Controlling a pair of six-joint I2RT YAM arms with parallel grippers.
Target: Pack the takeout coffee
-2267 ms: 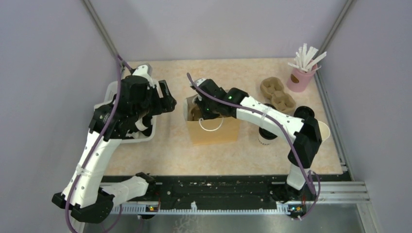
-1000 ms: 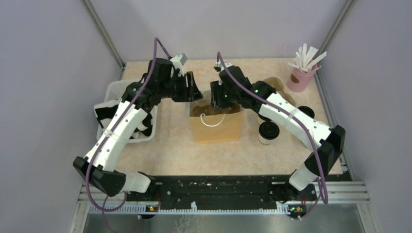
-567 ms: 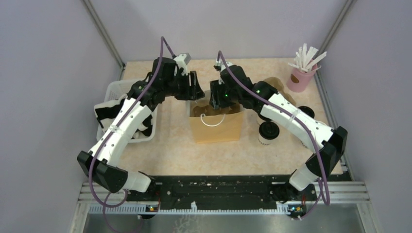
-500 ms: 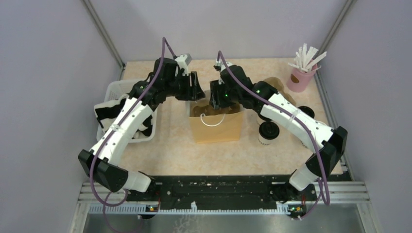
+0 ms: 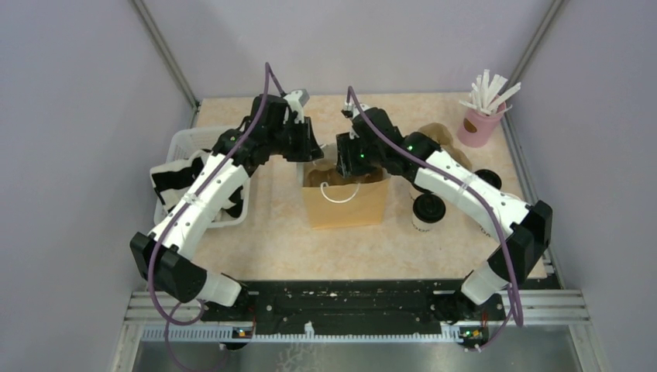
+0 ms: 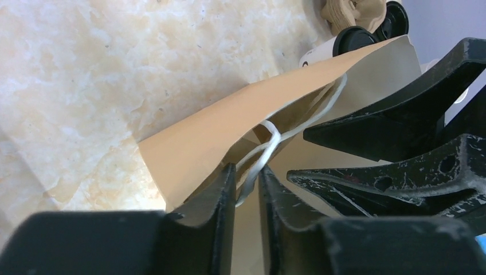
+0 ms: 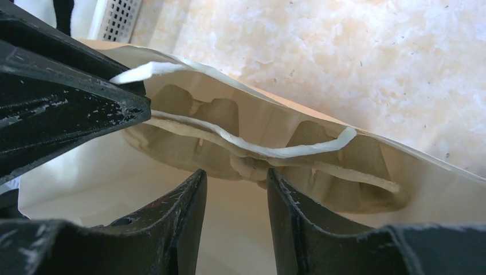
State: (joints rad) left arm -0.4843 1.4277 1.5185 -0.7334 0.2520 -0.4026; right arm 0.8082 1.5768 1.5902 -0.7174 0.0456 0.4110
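The brown paper bag [image 5: 345, 205] stands open mid-table, with a pulp cup carrier [image 7: 321, 143] inside it. My left gripper [image 5: 312, 147] [image 6: 246, 172] is at the bag's far rim, its jaws drawn close on the white handle cord [image 6: 269, 140], which touches both fingers. My right gripper [image 5: 346, 161] [image 7: 232, 172] reaches into the bag mouth, open, with nothing between its fingers. One takeout coffee [image 5: 428, 209] [image 6: 355, 39] stands right of the bag. A second black-lidded cup [image 5: 486, 178] [image 6: 395, 17] stands further right.
A white basket [image 5: 182, 147] holding black-and-white items sits at the left under my left arm. Another pulp carrier [image 5: 438, 130] lies behind my right arm. A pink cup [image 5: 474, 128] with white wrapped straws stands at the back right corner.
My left arm has swung from the basket over to the bag's far rim, and its jaws have narrowed around the handle cord. My right gripper has stayed in the bag mouth.
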